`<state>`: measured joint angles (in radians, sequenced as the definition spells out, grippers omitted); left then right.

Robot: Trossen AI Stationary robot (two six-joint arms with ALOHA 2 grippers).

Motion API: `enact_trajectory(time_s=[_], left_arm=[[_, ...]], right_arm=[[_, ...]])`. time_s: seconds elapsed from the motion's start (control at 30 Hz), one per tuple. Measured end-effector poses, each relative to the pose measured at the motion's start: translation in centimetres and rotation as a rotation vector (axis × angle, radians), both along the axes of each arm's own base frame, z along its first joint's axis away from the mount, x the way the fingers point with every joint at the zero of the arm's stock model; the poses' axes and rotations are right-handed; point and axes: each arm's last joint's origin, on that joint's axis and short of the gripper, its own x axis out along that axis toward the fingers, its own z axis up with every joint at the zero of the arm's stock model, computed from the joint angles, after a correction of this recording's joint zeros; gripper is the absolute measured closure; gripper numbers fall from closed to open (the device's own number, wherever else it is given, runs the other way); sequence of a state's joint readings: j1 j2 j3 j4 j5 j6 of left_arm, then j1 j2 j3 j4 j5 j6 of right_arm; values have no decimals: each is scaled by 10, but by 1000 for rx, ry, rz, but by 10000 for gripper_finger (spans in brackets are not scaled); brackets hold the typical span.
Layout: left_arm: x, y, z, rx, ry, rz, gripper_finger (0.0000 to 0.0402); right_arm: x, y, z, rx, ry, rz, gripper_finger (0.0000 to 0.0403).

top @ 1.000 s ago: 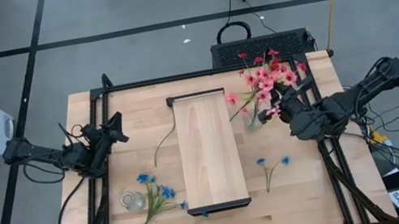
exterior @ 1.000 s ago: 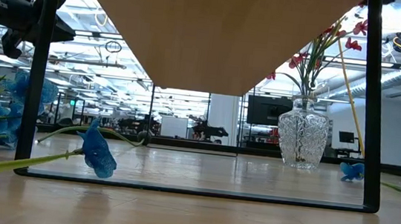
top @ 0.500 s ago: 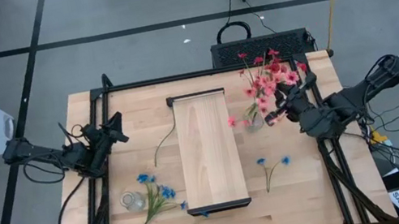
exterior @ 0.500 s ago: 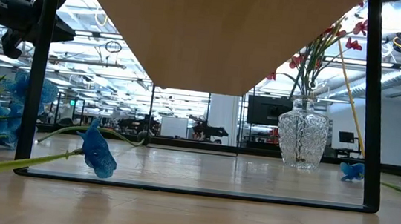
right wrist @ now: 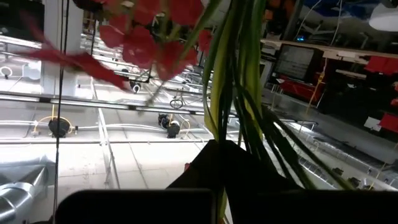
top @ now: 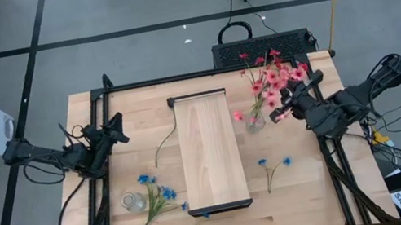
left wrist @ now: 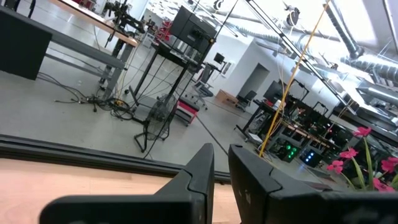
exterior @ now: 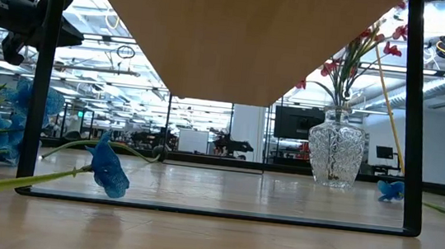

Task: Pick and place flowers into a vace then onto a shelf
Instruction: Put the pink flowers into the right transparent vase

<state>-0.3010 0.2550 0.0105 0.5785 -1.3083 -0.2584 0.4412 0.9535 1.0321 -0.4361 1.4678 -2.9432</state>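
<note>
Here the right gripper (top: 282, 105) is closed on the green stems of the red flowers (top: 271, 82), which stand in a glass vase (top: 254, 122) on the wooden table (top: 320, 182) beside the shelf (top: 209, 152). The left gripper (top: 114, 131), fingers nearly together, holds nothing near the left edge. Blue flowers (top: 157, 203) lie loose.

I am seeing red-pink flowers (top: 270, 82) standing in a clear glass vase (exterior: 334, 156) just right of the shelf (top: 209, 151). Blue flowers (top: 154, 203) are lying flat on the tabletop beside the pale plank.
</note>
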Motion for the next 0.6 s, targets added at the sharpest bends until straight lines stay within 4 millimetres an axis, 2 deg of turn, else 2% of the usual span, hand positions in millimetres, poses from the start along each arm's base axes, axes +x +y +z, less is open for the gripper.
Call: enact_trajectory(time_s=[0.23, 0.6], left_arm=[[0, 0, 0, 0, 0, 0, 350], [0, 0, 0, 0, 0, 0, 350]], right_arm=[[0, 0, -1, -1, 7, 3, 399], [3, 2, -18, 25, 43, 44, 398]])
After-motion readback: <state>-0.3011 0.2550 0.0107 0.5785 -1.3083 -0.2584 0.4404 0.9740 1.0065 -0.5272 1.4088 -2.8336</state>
